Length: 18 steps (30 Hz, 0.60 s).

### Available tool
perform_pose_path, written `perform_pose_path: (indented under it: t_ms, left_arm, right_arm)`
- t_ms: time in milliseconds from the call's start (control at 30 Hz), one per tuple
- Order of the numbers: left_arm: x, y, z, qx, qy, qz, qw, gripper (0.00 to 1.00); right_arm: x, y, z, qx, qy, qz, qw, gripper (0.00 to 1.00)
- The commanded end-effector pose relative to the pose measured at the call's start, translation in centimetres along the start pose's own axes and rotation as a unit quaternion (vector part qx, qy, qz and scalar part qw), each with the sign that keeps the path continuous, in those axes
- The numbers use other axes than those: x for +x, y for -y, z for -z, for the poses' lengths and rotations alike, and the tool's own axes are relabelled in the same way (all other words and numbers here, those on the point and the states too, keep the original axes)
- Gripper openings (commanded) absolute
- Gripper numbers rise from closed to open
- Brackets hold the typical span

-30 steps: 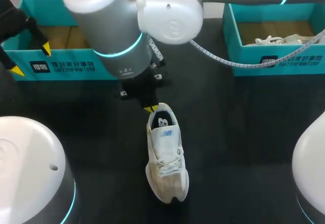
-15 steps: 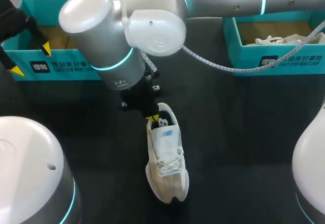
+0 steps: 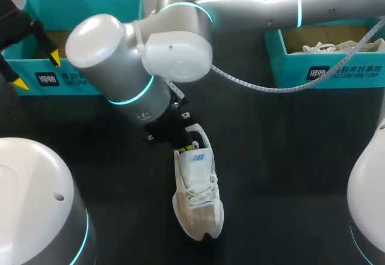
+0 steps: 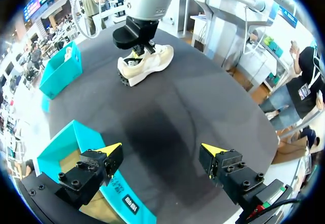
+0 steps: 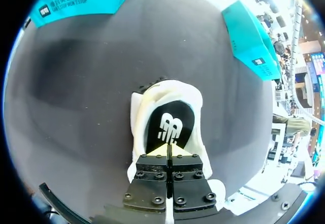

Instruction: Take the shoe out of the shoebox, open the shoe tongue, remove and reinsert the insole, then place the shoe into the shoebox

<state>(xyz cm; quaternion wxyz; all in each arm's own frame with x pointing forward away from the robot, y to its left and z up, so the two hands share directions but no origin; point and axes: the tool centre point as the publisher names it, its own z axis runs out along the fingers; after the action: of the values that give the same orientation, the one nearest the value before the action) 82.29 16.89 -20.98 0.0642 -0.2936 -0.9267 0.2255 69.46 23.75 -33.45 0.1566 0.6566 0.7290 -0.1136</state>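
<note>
The right gripper [image 5: 168, 150] has its fingers closed together at the insole [image 5: 167, 125], and the left gripper [image 4: 161, 155] hangs open and empty, so a pull could drag the unheld shoe [image 3: 195, 193] across the desk [image 3: 289, 157].

**Right arm hanging over the heel of a white shoe at mid-surface**

A white shoe [image 3: 197, 193] is sitting upright on its sole in the middle of the dark surface [image 3: 289, 175], with its toe pointing to the near edge and its heel to the far edge. The right arm [image 3: 144, 60] is extending from the far right corner past the middle. The right gripper [image 3: 183, 143] is hanging at the shoe's heel opening, mostly hidden under the wrist. A white coiled cable [image 3: 258, 86] is trailing from that arm. The left gripper [image 3: 37, 71] is hovering by the front wall of the teal left shoebox [image 3: 84, 79] at the far left corner, its fingers [image 3: 54, 57] standing apart. At the far right corner, the teal right shoebox [image 3: 328, 71] is holding a second shoe [image 3: 325, 47].
</note>
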Motion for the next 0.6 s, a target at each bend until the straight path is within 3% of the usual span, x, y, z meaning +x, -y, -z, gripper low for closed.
perform_pose_path:
  t_ms: [33,233,600]
  left_arm:
    - [0.0,-0.1,0.1,0.0,-0.002,0.0,1.0,1.0]
    - [0.0,-0.1,0.1,0.0,-0.002,0.0,1.0,1.0]
    - [0.0,-0.1,0.1,0.0,-0.002,0.0,1.0,1.0]
  right_arm:
    - [0.1,0.6,-0.4,-0.004,0.021,-0.195,0.981,0.0]
    - [-1.0,0.7,-1.1,0.0,0.041,-0.211,0.977,0.0]
    - [-1.0,0.2,-4.4,0.015,0.048,-0.24,0.969,0.0]
